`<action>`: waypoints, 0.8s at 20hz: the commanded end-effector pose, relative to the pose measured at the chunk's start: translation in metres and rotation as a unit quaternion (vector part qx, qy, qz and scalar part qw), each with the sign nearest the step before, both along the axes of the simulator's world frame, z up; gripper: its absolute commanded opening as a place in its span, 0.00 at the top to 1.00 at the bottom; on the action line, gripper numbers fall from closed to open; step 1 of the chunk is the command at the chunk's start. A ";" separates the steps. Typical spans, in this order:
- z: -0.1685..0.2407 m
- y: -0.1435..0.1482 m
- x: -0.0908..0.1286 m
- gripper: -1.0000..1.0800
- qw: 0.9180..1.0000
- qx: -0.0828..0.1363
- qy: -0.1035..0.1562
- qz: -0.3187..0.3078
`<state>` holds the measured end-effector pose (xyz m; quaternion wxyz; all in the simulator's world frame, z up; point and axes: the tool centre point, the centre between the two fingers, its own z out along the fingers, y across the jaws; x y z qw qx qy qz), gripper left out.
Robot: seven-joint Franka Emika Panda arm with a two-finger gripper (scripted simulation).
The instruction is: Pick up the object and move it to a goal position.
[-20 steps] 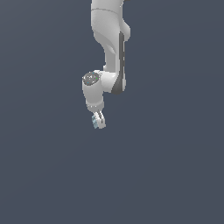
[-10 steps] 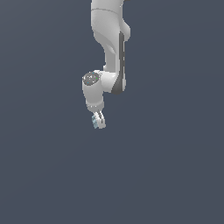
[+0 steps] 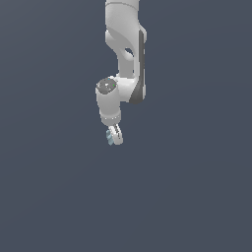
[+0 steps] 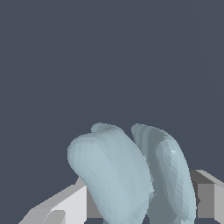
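The white Franka arm w/ dark side panel [image 3: 129, 54] hung down from 12 o'clock in the exterior view, its white two-finger gripper [image 3: 114, 137] pointing down approx. at frame centre. Fingers were clamped on the small pale light-blue lumpy object w/ rounded lobes [image 3: 109, 138], held between them. Plain dark grey-blue backdrop all round; arm well apart from every frame edge but the top. No writing or labels legible. In the wrist view the object [image 4: 127, 175] sat between the gripper's [image 4: 140, 205] white fingers [image 4: 65, 205].

Open space all around fingers [image 3: 118, 135]
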<state>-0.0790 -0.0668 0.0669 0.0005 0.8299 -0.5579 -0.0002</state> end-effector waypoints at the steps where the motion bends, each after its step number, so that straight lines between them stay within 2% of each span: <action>1: 0.012 0.011 0.008 1.00 1.000 0.000 0.000 0.000; 16: 0.116 0.112 0.077 1.00 1.000 -0.002 0.000 0.000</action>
